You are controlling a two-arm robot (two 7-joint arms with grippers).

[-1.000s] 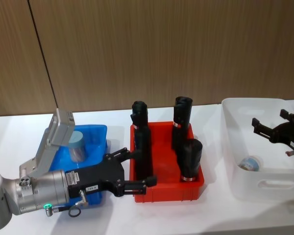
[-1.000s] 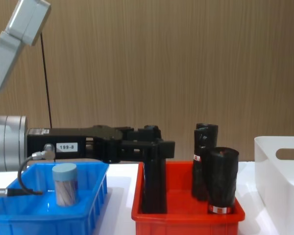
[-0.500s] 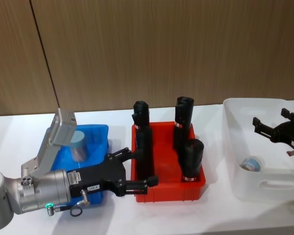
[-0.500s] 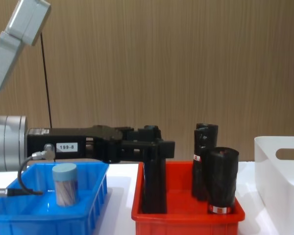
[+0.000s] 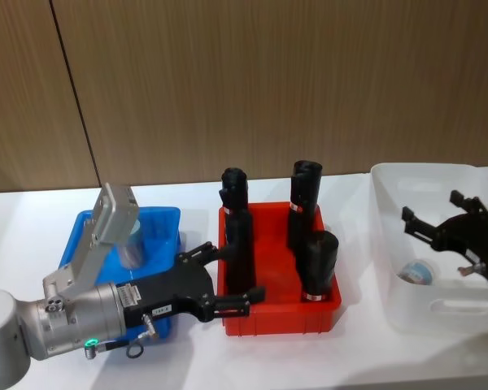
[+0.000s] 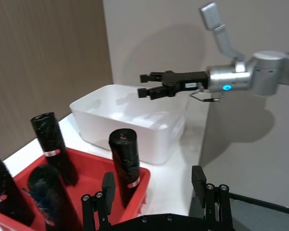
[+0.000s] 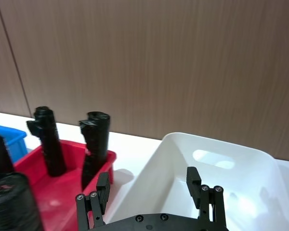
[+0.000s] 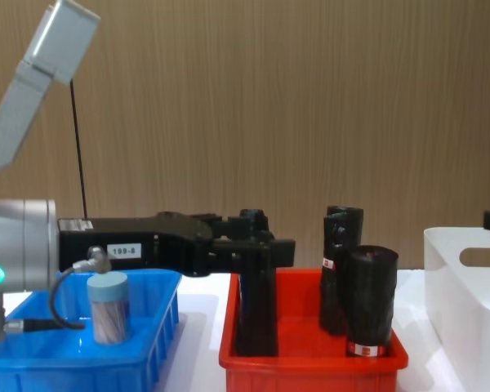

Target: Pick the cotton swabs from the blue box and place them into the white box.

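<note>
One tub of cotton swabs (image 5: 130, 241) with a pale blue-grey lid stands in the blue box (image 5: 167, 219), partly behind my left arm; the chest view shows the tub (image 8: 108, 307) upright in the blue box (image 8: 159, 322). Another tub (image 5: 415, 271) lies in the white box (image 5: 439, 305). My left gripper (image 5: 232, 274) is open and holds nothing, reaching past the blue box's right edge over the red bin's left side. My right gripper (image 5: 431, 207) hovers open above the white box, also seen far off as the right gripper (image 6: 143, 84) in the left wrist view.
A red bin (image 5: 276, 313) with several tall black rolls (image 5: 317, 264) stands between the two boxes. A wood-panelled wall rises close behind the white table (image 5: 32, 211). The white box's handle cutout (image 7: 214, 160) faces the right wrist camera.
My right gripper has shifted left over the white box, still open. My left arm's upper link has moved a little; its gripper stays open by the red bin.
</note>
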